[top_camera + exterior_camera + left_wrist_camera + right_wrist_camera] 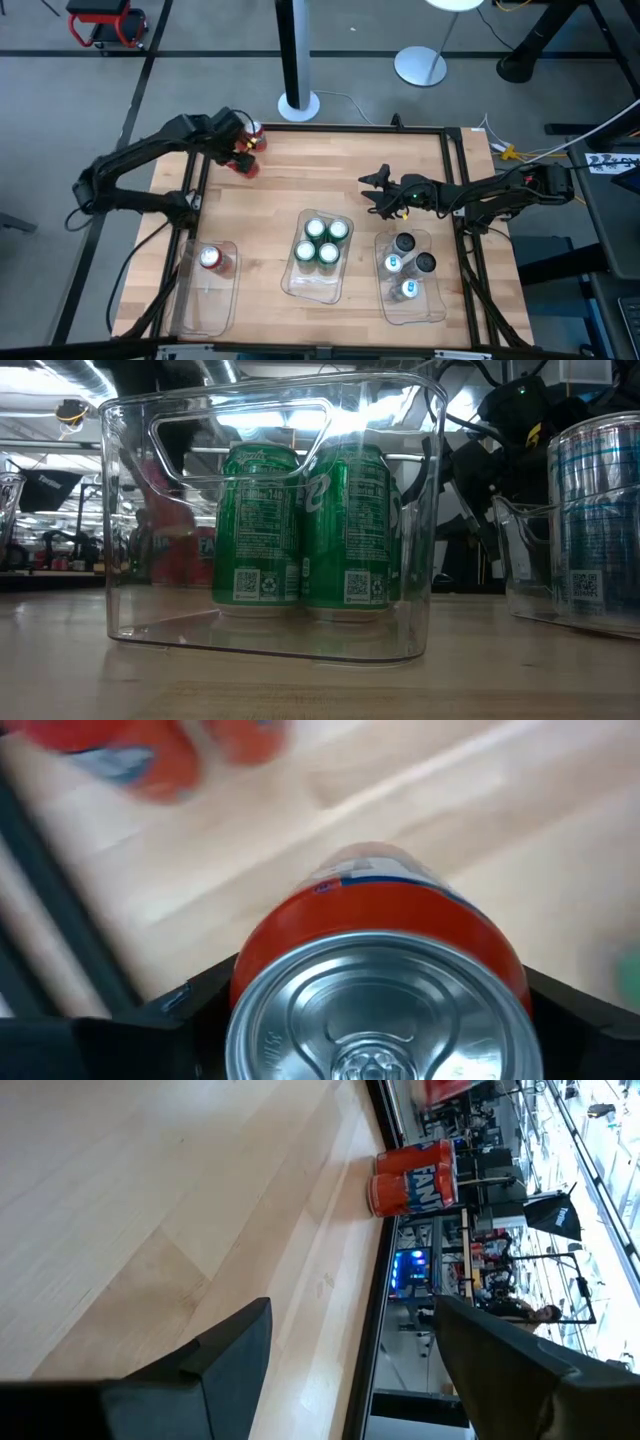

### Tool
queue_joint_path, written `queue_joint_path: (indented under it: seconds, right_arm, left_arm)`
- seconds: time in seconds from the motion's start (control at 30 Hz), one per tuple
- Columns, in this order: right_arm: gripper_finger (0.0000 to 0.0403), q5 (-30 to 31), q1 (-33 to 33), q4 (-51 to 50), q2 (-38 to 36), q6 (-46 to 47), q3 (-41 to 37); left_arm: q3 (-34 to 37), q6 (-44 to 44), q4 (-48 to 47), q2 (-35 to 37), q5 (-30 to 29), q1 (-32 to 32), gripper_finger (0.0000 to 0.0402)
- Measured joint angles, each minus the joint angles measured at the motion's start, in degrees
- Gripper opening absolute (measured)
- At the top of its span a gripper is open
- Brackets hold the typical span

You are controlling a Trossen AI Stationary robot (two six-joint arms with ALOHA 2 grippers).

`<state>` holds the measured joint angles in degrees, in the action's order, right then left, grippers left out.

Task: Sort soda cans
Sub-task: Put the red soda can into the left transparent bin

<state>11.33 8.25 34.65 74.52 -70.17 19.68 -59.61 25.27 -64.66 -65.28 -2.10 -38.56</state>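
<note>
Mid tray [296, 282]: 4 green cans [321, 241]

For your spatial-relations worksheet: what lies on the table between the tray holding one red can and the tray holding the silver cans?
In the high view, a clear tray holding four green cans sits between the red can's tray and the silver cans' tray.

Both arms [140, 165] are matte black, built of jointed segments with black cables alongside. The right arm [500, 190] shows a small green light. Its fingers [215, 1365] are dark, flat and angular.
</note>
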Motion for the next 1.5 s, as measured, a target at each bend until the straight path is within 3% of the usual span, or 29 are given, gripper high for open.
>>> queue_joint_path:
  seconds: [0.27, 0.63, 1.27, 1.5]
  right_arm:
    - [0.0278, 0.0, 0.0, 0.2, 0.0, 0.0, 0.0]
    - [0.0278, 0.0, 0.0, 0.4, 0.0, 0.0, 0.0]
    - [0.0278, 0.0, 0.0, 0.0, 0.0, 0.7, 0.0]
    - [0.0278, 0.1, 0.0, 0.0, 0.0, -0.1, 0.0]
  left_arm:
    - [-1.9, 8.4, -2.4, 5.2, 3.5, 13.4, 0.03]
    - [-5.8, 19.0, -2.4, 5.2, 4.9, 34.2, 0.03]
    - [-6.9, 61.4, -2.1, -1.5, 4.2, 69.4, 0.03]
    - [-6.9, 77.6, -2.3, -1.6, -2.2, 80.4, 0.03]
